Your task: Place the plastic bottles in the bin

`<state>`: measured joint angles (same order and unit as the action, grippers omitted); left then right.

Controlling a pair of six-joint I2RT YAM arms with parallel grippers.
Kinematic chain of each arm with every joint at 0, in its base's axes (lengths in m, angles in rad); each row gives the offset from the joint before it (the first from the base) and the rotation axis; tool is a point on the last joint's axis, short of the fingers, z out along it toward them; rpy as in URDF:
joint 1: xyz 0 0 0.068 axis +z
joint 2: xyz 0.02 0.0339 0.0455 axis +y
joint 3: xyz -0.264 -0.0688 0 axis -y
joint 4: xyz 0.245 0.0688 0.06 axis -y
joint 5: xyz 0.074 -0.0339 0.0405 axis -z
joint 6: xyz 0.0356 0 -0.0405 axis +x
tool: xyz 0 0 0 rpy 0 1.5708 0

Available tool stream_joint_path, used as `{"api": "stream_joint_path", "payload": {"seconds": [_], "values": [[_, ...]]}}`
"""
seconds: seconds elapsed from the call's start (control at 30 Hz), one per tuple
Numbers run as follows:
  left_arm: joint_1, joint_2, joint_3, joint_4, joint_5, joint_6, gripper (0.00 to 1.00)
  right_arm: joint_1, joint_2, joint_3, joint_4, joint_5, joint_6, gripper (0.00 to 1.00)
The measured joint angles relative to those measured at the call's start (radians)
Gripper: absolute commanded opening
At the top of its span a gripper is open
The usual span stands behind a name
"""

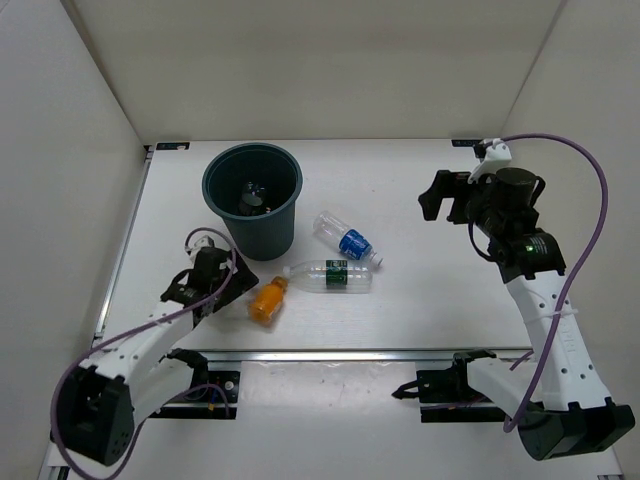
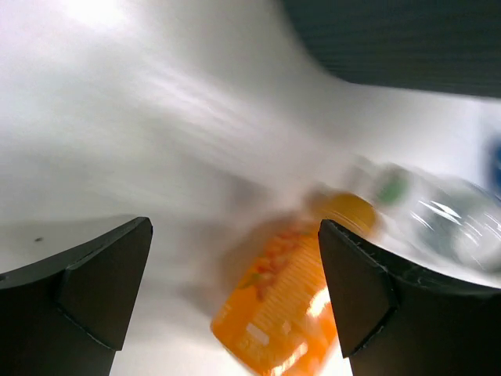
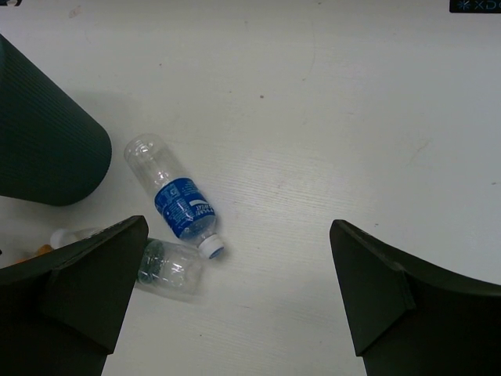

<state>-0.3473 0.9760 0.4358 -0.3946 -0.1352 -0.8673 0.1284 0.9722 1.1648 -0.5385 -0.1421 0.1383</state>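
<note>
3 lie on the surface (image 1: 440,300) at 4 to 6 o'clock from the 1 bin (image 1: 268,235): orange bottle (image 1: 267,300), green-labelled bottle (image 1: 330,275), blue-labelled bottle (image 1: 348,240). The left gripper (image 2: 235,251) and right gripper (image 3: 239,235) both gape, released.

counter (image 1: 430,290): white, flat
bin (image 1: 262,232): upright, far left
orange bottle (image 1: 267,299): on its side, near the bin's base
green-label bottle (image 1: 330,276): lying, possibly touching the orange bottle
blue-label bottle (image 1: 348,240): lying just beyond

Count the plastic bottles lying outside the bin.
3. The small orange plastic bottle lies in front of the round dark teal plastic bin; the clear green-labelled plastic bottle right of it; the clear blue-labelled plastic bottle just beyond. Others may be hidden inside the bin.
</note>
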Motion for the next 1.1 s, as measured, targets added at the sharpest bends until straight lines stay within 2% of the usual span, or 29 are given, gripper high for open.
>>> {"api": "stream_joint_path", "payload": {"seconds": [0.13, 0.23, 0.4, 0.6, 0.8, 0.87, 0.9, 0.93, 1.0, 1.03, 1.1], "values": [[-0.021, -0.143, 0.008, 0.011, 0.102, 0.111, 0.99, 0.013, 0.006, -0.006, -0.008, -0.001, 0.000, 0.99], [-0.069, -0.174, 0.040, 0.026, 0.189, 0.184, 0.99, 0.031, 0.017, -0.006, -0.008, -0.001, 0.000, 0.99], [-0.204, -0.049, 0.105, 0.002, 0.192, 0.290, 0.99, 0.049, 0.030, -0.006, -0.008, -0.003, 0.000, 0.99], [-0.229, 0.082, 0.108, -0.105, 0.114, 0.354, 0.98, 0.047, 0.027, -0.013, -0.004, -0.007, 0.000, 0.99], [-0.280, 0.167, 0.123, -0.143, 0.040, 0.381, 0.99, 0.032, 0.006, -0.046, 0.000, -0.024, 0.004, 0.99], [-0.298, 0.194, 0.128, -0.144, 0.039, 0.387, 0.96, 0.021, 0.001, -0.050, 0.000, -0.029, 0.006, 0.99], [-0.299, 0.203, 0.130, -0.143, 0.039, 0.390, 0.91, 0.018, -0.003, -0.051, 0.001, -0.032, 0.007, 1.00], [-0.296, 0.207, 0.132, -0.143, 0.038, 0.393, 0.80, 0.014, -0.005, -0.051, 0.002, -0.032, 0.008, 0.99], [-0.289, 0.206, 0.142, -0.144, 0.036, 0.399, 0.66, 0.014, -0.013, -0.051, 0.007, -0.032, 0.011, 0.99], [-0.288, 0.202, 0.152, -0.146, 0.031, 0.405, 0.63, 0.014, -0.017, -0.052, 0.008, -0.033, 0.012, 1.00], [-0.292, 0.185, 0.179, -0.148, 0.027, 0.424, 0.63, 0.012, -0.021, -0.052, 0.010, -0.038, 0.013, 1.00]]}}
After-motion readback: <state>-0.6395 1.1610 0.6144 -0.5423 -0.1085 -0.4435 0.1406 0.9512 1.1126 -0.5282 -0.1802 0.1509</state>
